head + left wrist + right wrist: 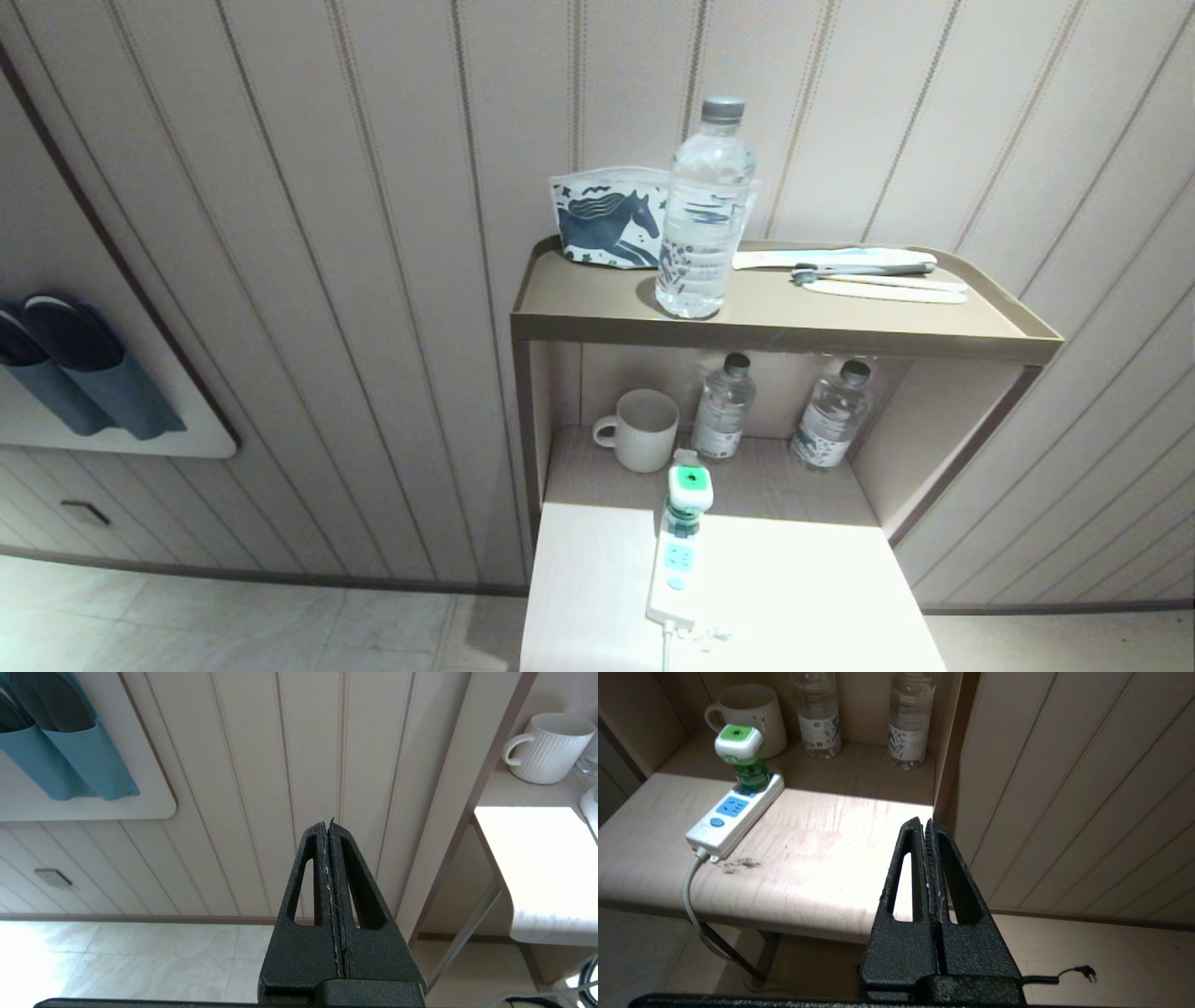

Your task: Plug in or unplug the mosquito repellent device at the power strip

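1. Mosquito repellent device (689,495) stands upright, plugged into the far end of the power strip (674,577); green top up, green bottle below the white head.
2. Power strip lies on the pale desk (812,597), running front to back. 1 blue socket face and the round blue button are uncovered on its near half. White cord (691,891) drops off the desk's front edge.
3. Right gripper (924,823): fingers pressed together, empty, off to the right of the strip near the desk's front edge, well apart from it.
4. Left gripper (327,823): fingers pressed together, empty, parked left of the desk, facing the panelled wall (261,788).
5. Behind the device: white mug (642,429) and 2 small water bottles (724,406) in the recess. Big water bottle (702,210) on the shelf (597,299) above.
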